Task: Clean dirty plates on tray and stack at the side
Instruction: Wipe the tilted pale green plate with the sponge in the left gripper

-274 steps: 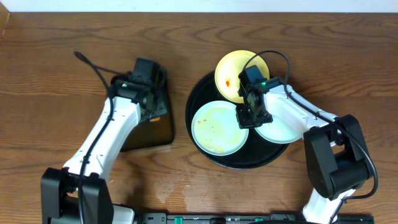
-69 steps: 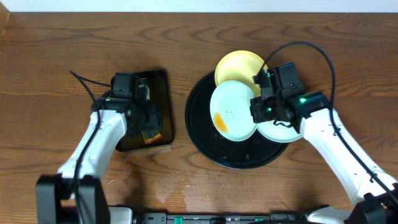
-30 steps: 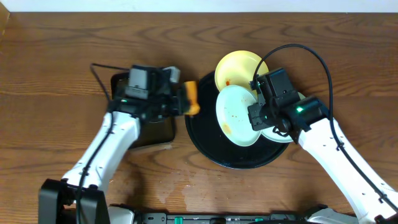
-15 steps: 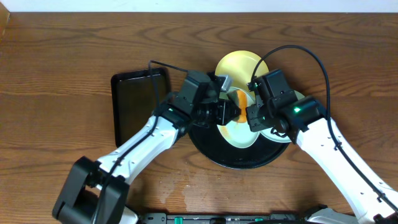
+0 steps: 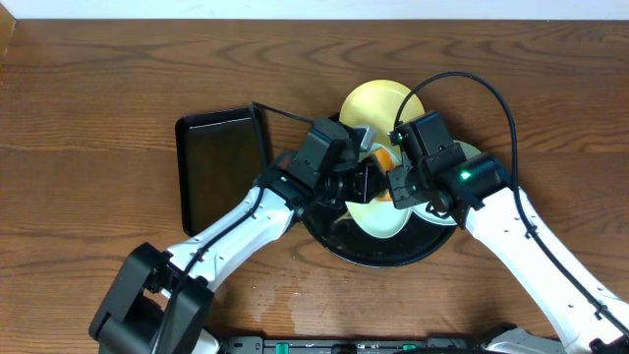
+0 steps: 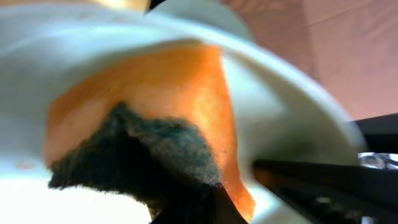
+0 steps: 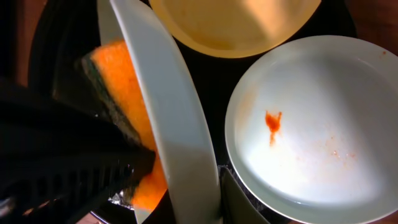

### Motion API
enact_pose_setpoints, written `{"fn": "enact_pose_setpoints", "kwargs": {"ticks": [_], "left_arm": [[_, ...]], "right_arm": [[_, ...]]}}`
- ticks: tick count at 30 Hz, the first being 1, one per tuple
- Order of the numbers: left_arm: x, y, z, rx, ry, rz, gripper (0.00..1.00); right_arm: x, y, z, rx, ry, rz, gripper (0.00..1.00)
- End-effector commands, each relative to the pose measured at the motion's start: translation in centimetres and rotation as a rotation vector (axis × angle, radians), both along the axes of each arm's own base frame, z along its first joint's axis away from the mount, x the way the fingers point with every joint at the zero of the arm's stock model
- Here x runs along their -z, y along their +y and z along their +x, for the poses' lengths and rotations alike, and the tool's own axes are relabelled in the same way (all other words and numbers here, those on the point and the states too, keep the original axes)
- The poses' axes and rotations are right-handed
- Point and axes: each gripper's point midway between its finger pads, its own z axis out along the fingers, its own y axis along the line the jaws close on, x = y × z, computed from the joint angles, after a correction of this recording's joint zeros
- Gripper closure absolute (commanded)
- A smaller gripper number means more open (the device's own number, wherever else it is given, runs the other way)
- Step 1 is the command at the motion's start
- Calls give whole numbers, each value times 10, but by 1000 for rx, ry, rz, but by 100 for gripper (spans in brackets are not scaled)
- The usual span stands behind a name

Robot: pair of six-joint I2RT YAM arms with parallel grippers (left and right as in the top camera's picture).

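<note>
Brown wooden table fills the overhead view, with both arms meeting over the round tray, a glossy black dish with a raised rim.

The right gripper is clamped on the rim of the tilted plate, a pale mint-white one held up on edge over the round tray. From the right wrist, that plate's rim runs up and away from between the fingers as a narrow curved band.

The left gripper is clenched on the sponge and faces the right gripper across the tilted plate. The sponge presses against the plate's face on the side away from the right gripper's fingers. In the left wrist view the sponge sits right ahead of the fingers, its orange foam flat on the white plate and its dark scouring layer nearest the camera. The right wrist view shows the sponge touching the plate, with the left gripper a dark mass just behind it.

Beyond the right gripper's fingertips lies the yellow plate, resting on the round tray's far rim. Just beside the right gripper, on the side away from the sponge, the flat mint plate lies in the tray with an orange smear near its middle.

Behind the left arm, well apart from its gripper, sits the rectangular tray, black and glossy.
</note>
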Motion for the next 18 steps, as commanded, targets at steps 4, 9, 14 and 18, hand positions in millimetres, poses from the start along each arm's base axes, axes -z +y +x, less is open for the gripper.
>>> {"fn": "enact_pose_setpoints", "kwargs": {"ticks": [4, 9, 14, 18], "left_arm": [[29, 20, 7, -98, 15, 138, 92], [40, 31, 8, -148, 37, 199, 93], [50, 42, 6, -182, 59, 258, 93], [53, 48, 7, -202, 58, 286, 93]], "right_arm": [[-32, 21, -4, -53, -65, 118, 99], [-42, 21, -4, -52, -97, 132, 99], [-55, 21, -3, -53, -128, 149, 99], [-69, 22, -1, -54, -158, 164, 99]]}}
